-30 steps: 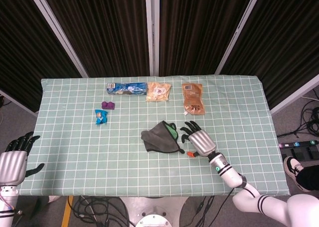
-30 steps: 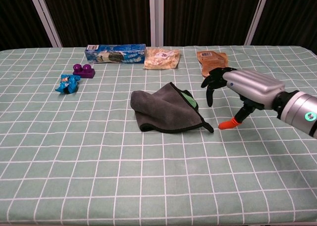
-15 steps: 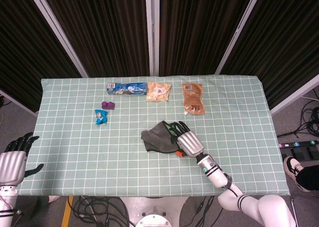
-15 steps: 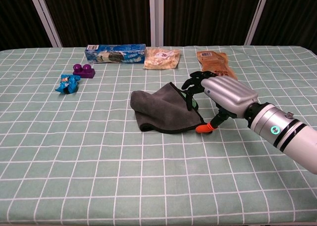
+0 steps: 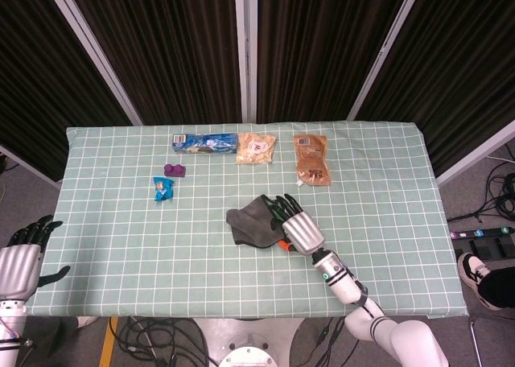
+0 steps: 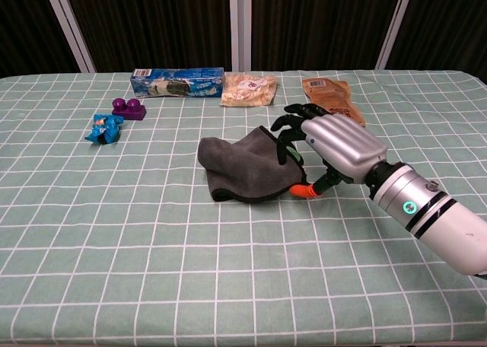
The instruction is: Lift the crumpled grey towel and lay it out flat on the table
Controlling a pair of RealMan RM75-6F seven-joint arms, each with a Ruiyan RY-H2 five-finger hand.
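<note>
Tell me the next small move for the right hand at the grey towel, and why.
Probably close the fingers on the towel's near edge. The right hand is at the crumpled grey towel, fingers spread over its right side and thumb low by its hem, but no firm grip shows, and the towel lies bunched on the table.

packet labels too small to read

The grey towel (image 5: 256, 221) (image 6: 247, 167) lies crumpled near the middle of the surface (image 5: 121, 222) (image 6: 152, 271), bunched into a rough folded heap with a dark stitched hem along its near edge. It is dark grey on the outside, and a patch of green shows at its right side. Its right edge is lifted slightly off the checked cloth, while the left part rests rounded and low.
</note>
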